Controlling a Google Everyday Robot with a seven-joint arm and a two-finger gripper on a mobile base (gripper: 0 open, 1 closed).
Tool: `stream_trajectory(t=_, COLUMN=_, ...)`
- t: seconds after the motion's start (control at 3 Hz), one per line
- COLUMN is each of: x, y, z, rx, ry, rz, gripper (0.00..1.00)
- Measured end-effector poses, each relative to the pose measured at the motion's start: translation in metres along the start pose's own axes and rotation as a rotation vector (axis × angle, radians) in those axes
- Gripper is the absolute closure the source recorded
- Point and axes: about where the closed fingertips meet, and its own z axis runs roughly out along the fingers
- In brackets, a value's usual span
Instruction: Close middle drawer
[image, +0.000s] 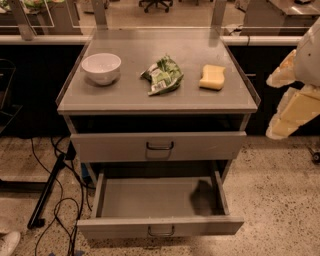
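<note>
Floor (280, 190): speckled stone is seen around a grey metal cabinet (150, 106); black cables (65, 210) are trailed at its 9 o'clock side.
Cabinet top: three items are laid in a row, all apart: white bowl (101, 68) at 9 o'clock, green packet (162, 76) at centre, yellow sponge (213, 77) at 3 o'clock.
Upper drawer (115, 146): a dark gap is shown above its front, and a bar handle is centred on it.
Middle drawer (160, 226): pulled well out at the cabinet's 6 o'clock, directly below the upper drawer; a dark shadow is cast in the tray's right rear corner.
Gripper (295, 112): held at 3 o'clock, beside the cabinet and apart from both drawers; it is partly open and closing.
</note>
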Motion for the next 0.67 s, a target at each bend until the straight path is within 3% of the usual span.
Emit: stream_trajectory(t=0.67, x=0.0, y=0.0, z=0.0, rx=0.0, ry=0.0, rz=0.0, gripper=0.79)
